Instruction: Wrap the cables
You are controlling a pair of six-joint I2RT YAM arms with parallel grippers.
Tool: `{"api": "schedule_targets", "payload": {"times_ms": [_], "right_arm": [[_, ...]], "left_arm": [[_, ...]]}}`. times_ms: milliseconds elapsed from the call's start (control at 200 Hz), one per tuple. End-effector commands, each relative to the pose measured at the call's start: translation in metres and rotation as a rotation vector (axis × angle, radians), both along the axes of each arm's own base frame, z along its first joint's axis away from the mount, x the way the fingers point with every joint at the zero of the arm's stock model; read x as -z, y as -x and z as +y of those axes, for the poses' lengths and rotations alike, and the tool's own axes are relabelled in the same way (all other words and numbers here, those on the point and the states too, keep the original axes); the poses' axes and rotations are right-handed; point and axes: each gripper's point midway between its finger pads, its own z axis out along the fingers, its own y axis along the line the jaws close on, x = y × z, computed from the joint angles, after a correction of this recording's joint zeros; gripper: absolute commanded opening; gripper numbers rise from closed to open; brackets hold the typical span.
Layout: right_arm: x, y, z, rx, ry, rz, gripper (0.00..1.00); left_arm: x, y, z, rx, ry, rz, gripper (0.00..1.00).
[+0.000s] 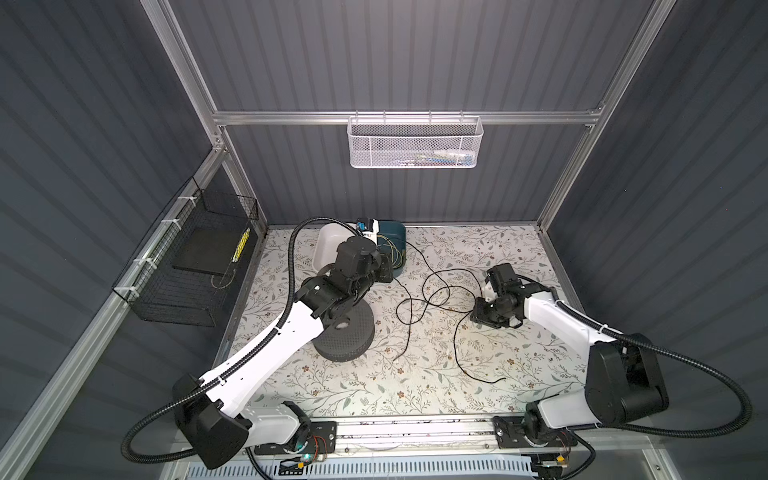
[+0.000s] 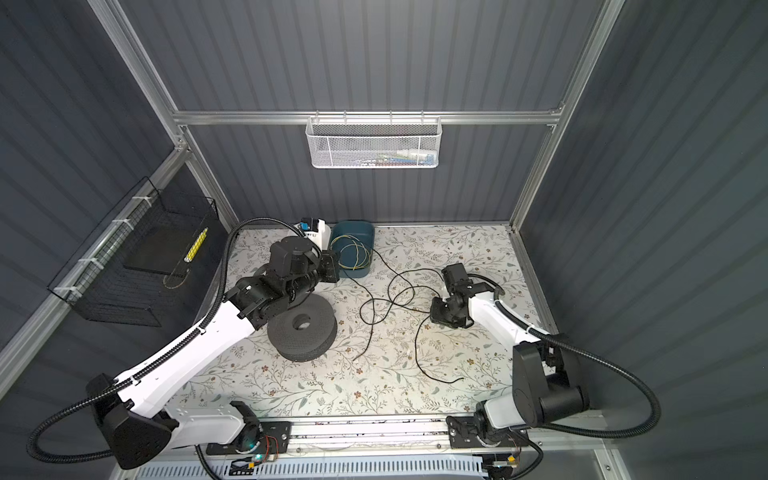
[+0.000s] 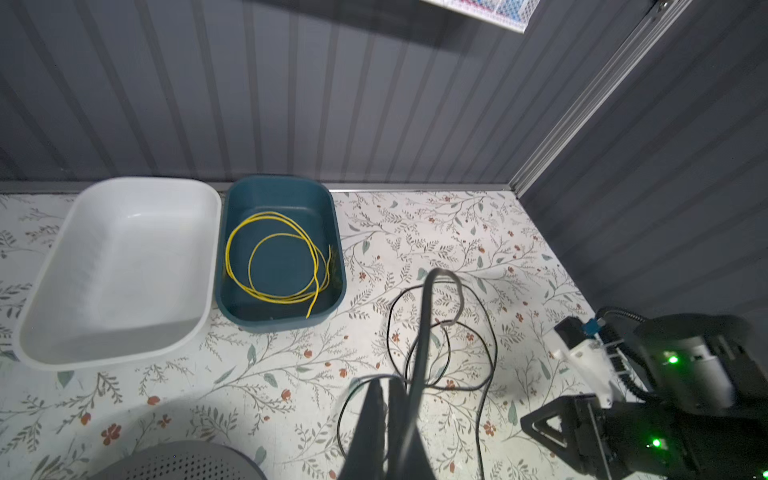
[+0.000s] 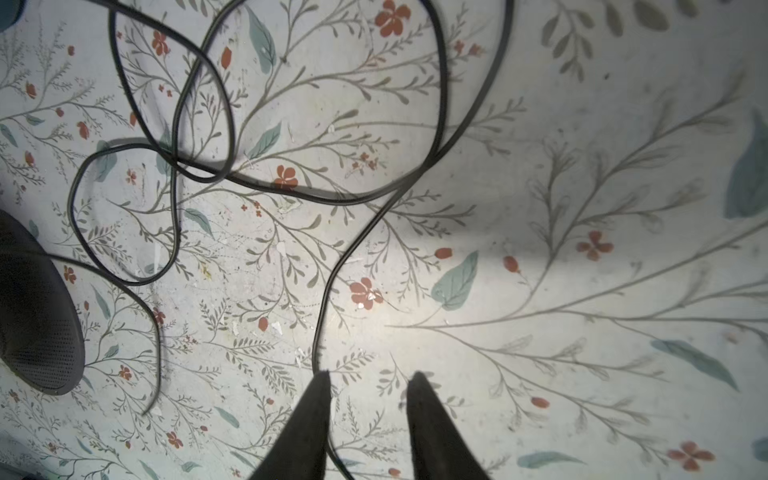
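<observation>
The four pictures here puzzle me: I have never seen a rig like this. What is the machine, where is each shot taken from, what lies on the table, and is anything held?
This is a two-armed robot, and each arm ends in a two-fingered gripper. Both top views look down on the whole table from overhead. Each wrist view rides on one arm and looks past that arm's fingers. On the floral table lie a long black wire in loose loops, a grey perforated disc with a centre hole, an empty white tub, and a blue tub holding a coiled yellow wire. The left gripper is shut, apparently on the black wire, which rises from its fingers. The right gripper is open; the wire runs between its fingers, ungripped.
</observation>
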Motion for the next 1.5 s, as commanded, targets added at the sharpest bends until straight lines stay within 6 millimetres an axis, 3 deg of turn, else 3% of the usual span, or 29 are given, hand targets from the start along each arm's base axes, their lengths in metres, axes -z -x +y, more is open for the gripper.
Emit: {"api": "schedule_targets", "payload": {"times_ms": [0,200,365,555,835,1030,1226,1496], "right_arm": [[0.004,-0.015,0.012,-0.008,0.005,-0.026,0.36],[0.024,-0.031,0.01,0.012,0.073,0.002,0.4],[0.035,-0.046,0.009,0.026,0.1,0.009,0.37],[0.053,-0.043,0.006,0.037,0.119,0.05,0.29],[0.054,-0.036,0.005,0.033,0.114,0.052,0.17],[0.033,-0.04,0.006,0.037,0.092,0.003,0.09],[0.0,-0.044,0.006,0.04,0.07,-0.072,0.0],[-0.056,-0.047,-0.004,0.035,0.076,-0.19,0.0]], "left_arm": [[-0.021,0.001,0.008,-0.007,-0.007,-0.047,0.0],[-0.024,0.006,0.011,0.006,-0.002,-0.059,0.0],[-0.024,0.009,0.011,0.022,-0.009,-0.06,0.0],[-0.019,0.013,0.013,0.023,0.0,-0.052,0.0],[0.007,0.02,0.018,0.003,0.051,-0.015,0.0],[0.021,0.026,0.025,-0.008,0.046,0.003,0.0],[0.016,0.025,0.027,-0.009,0.024,-0.014,0.0],[0.007,0.024,0.029,-0.016,0.013,-0.043,0.0]]}}
